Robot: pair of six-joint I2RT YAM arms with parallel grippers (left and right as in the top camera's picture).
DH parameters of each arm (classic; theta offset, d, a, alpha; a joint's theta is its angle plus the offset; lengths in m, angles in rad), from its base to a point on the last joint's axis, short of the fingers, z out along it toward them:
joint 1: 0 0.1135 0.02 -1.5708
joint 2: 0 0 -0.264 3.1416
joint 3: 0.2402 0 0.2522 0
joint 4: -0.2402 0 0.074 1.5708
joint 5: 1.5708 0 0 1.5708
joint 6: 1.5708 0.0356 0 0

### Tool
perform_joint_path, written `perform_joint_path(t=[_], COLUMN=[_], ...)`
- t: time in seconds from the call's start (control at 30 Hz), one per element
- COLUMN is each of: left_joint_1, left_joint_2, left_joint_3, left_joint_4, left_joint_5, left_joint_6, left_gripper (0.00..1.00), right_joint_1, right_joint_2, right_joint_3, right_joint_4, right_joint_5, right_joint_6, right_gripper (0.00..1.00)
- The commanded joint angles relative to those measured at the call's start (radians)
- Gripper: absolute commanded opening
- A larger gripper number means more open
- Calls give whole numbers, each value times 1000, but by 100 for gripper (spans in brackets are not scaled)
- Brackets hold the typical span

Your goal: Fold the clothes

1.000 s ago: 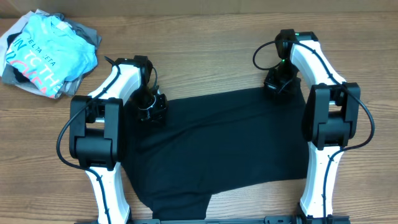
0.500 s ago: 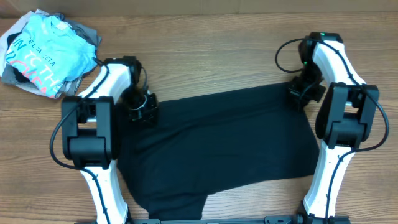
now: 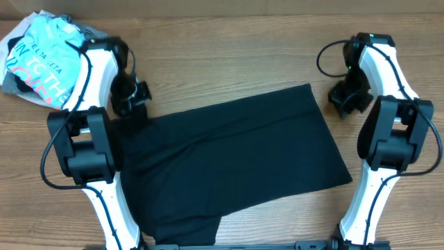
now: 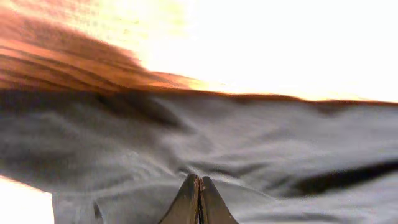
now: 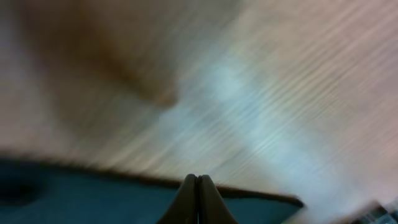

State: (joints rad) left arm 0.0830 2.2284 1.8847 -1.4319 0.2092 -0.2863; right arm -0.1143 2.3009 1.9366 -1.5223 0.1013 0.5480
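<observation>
Black T-shirt [image 3: 236,160] spread mid-table [image 3: 229,48]. Left gripper [image 4: 199,180] closed over its far-left corner; right gripper [image 5: 197,179] closed, empty, just beyond its right edge.

black T-shirt [image 3: 236,160]: soft matt cloth; you'll see shallow wrinkles and no sheen.
table [image 3: 229,42]: wood-grain top, finely streaked; it looks smooth to you, with a low sheen.
light blue T-shirt [image 3: 48,59]: soft matt cloth with flat printed lettering.
grey garments [image 3: 12,85]: dull, crumpled cloth.
left arm [image 3: 94,69], right arm [image 3: 388,69]: your shells are smooth white plastic, faintly glossy.
joint housings [image 3: 87,149]: black plastic, matt.
</observation>
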Motion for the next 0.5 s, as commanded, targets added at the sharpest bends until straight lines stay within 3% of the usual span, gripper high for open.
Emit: perform_joint_path(t=[0.0, 0.27, 0.47], left_joint_1=[-34, -217, -344], left_joint_2=[0, 3, 9], left_joint_3=[93, 80, 79], left_joint_4=[-43, -54, 55], left_joint_5=[92, 172, 146], left_joint_6=[-6, 54, -33], left_gripper=[4, 4, 4], right_joint_1=[56, 164, 206], right_joint_2=[-94, -86, -72], right_joint_3=[8, 7, 7], right_joint_4=[65, 233, 323], right_joint_5=[-211, -227, -262], right_joint_6=[-133, -130, -100], right_gripper=[4, 14, 18])
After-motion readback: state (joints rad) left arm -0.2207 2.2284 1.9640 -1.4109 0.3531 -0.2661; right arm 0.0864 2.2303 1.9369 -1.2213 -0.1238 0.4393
